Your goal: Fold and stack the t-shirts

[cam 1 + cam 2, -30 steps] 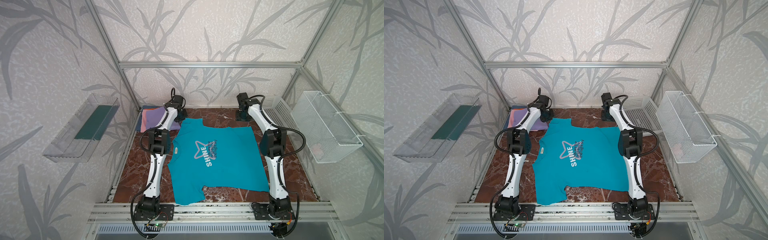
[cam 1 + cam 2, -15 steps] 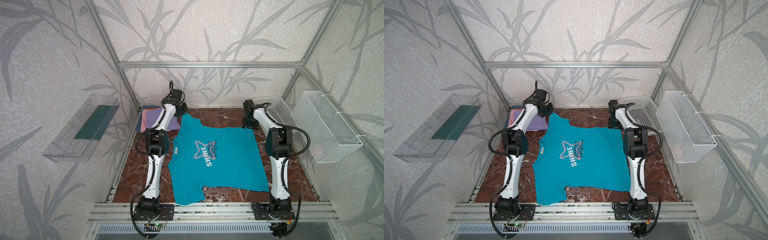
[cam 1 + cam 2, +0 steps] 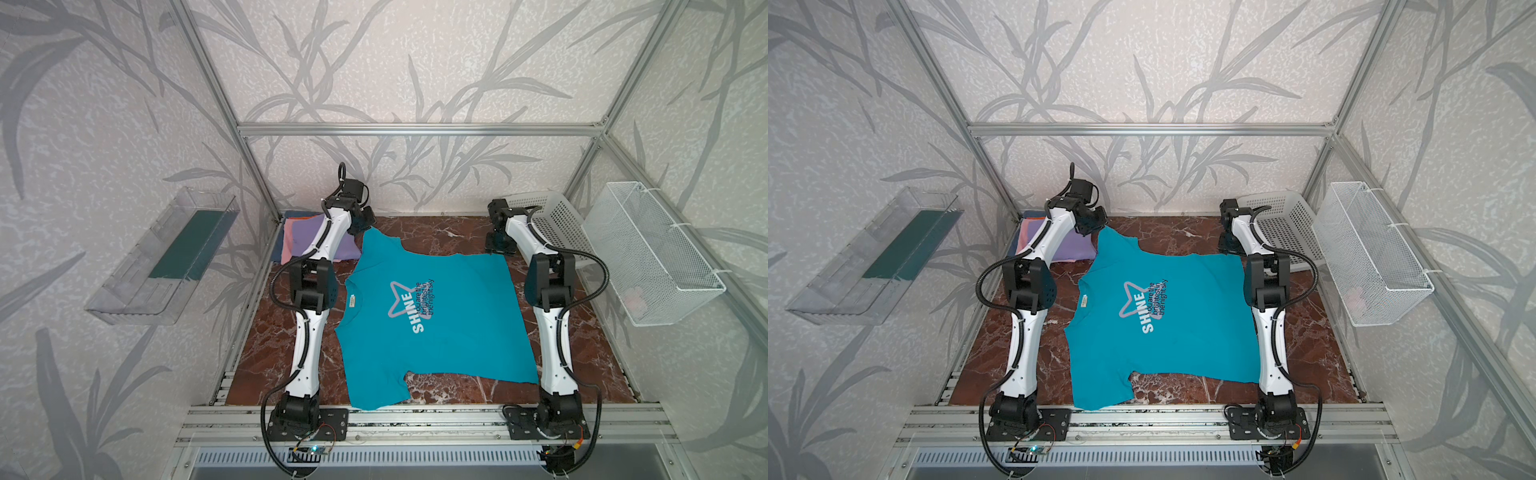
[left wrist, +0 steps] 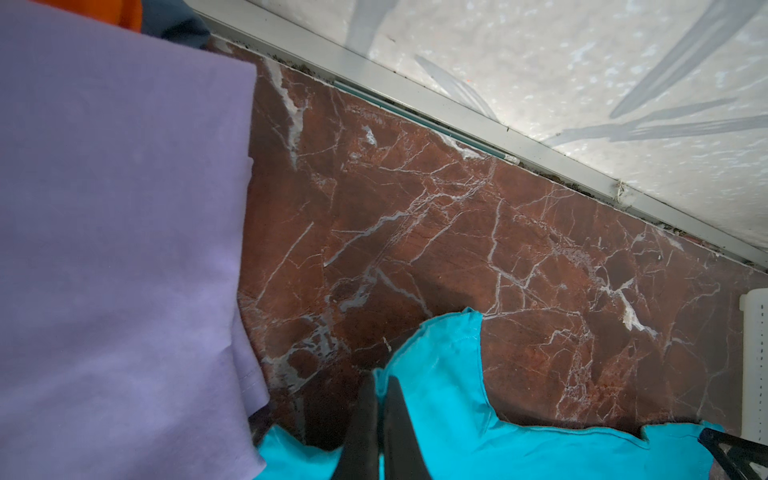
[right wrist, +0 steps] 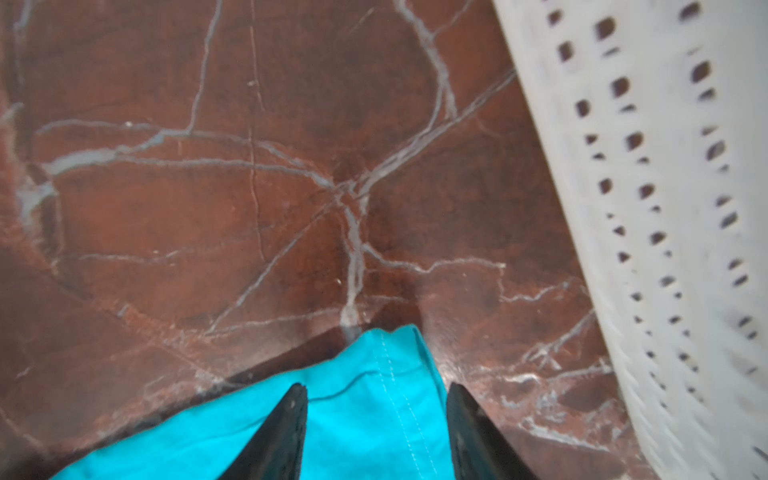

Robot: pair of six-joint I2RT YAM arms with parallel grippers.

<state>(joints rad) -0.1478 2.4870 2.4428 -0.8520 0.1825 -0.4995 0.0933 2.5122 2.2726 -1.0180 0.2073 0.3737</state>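
The teal t-shirt [image 3: 432, 324] [image 3: 1167, 328] with white "SHINE" print lies spread on the marble table. My left gripper [image 3: 368, 224] [image 4: 382, 376] is shut on its far sleeve [image 4: 440, 365], pulling that sleeve up into a peak. My right gripper [image 3: 500, 249] [image 5: 376, 388] is open over the shirt's far hem corner [image 5: 386, 365], with one finger on either side of the stitched edge. Folded t-shirts are stacked at the back left: lilac [image 3: 307, 239] [image 4: 116, 228] on top, then pink [image 3: 286, 253], orange [image 4: 120, 10] and dark blue [image 4: 174, 20].
A white perforated basket [image 3: 548, 224] [image 5: 665, 208] stands at the back right, close beside my right gripper. A wire basket [image 3: 652, 257] hangs on the right wall and a clear tray [image 3: 166, 257] on the left wall. The back rail [image 4: 457, 120] runs just beyond the sleeve.
My left gripper has risen with the far sleeve, pulling it into a peak. My right arm has swung right and down to the far hem corner.
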